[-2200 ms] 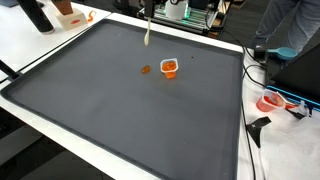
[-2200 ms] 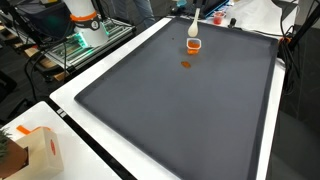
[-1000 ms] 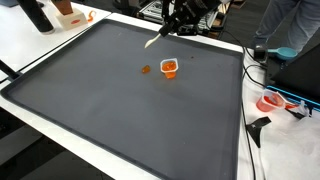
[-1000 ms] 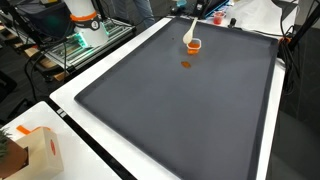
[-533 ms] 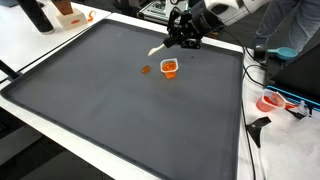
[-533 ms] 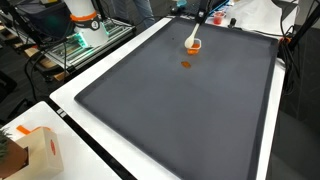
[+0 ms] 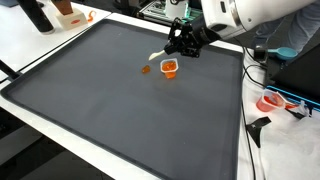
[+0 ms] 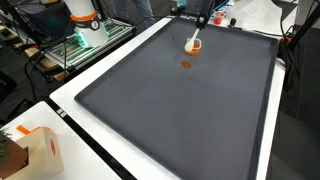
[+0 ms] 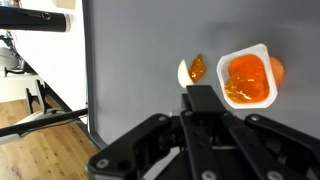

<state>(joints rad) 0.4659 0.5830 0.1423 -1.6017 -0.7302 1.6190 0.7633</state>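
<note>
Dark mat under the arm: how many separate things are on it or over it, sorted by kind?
White cup with orange filling: 1
White spoon, gripped by the tool: 1
Orange blob lying on the mat: 1
Total: 3

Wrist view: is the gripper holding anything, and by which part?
Yes: the gripper holds a spoon by its handle, the bowl sticking out beside the orange cup.

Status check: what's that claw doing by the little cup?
Gripper shut on spoon. Spoon tip beside orange-filled cup. Orange bit on mat near cup; nothing blocking.
</note>
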